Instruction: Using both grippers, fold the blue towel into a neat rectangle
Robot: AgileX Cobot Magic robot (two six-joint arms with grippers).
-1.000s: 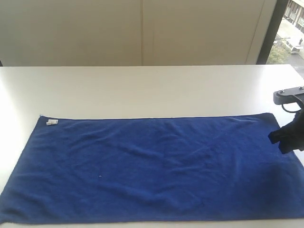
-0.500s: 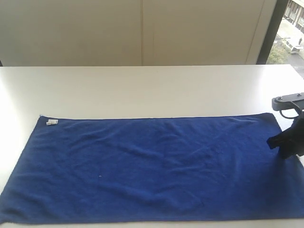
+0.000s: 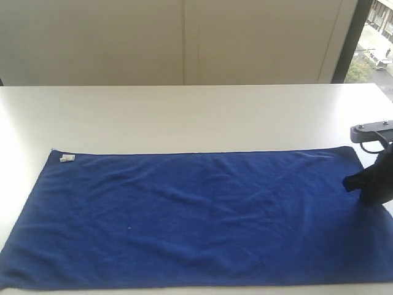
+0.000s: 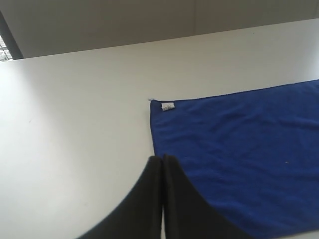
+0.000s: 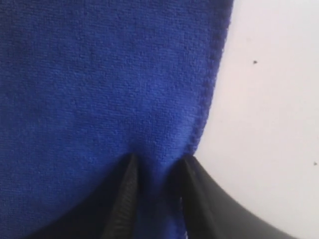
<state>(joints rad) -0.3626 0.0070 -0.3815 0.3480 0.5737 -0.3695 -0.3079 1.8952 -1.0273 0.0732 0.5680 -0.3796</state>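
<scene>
The blue towel (image 3: pixel 184 215) lies spread flat on the white table (image 3: pixel 184 117), its small white tag (image 3: pixel 67 158) at the far left corner. My right gripper (image 3: pixel 354 183) is down on the towel's right short edge near the far corner. In the right wrist view its ridged fingers (image 5: pixel 127 189) straddle the hem, and my right gripper (image 5: pixel 158 162) is closing on the towel (image 5: pixel 99 74). My left gripper (image 4: pixel 162 158) is shut and empty, held high above the table, away from the towel. It is outside the exterior view.
A cream wall runs behind the table's far edge (image 3: pixel 184 85). A window (image 3: pixel 374 37) sits at the far right. The towel's near edge runs close to the table's front edge.
My right gripper has shifted slightly down onto the towel's right edge. The towel has not moved.
</scene>
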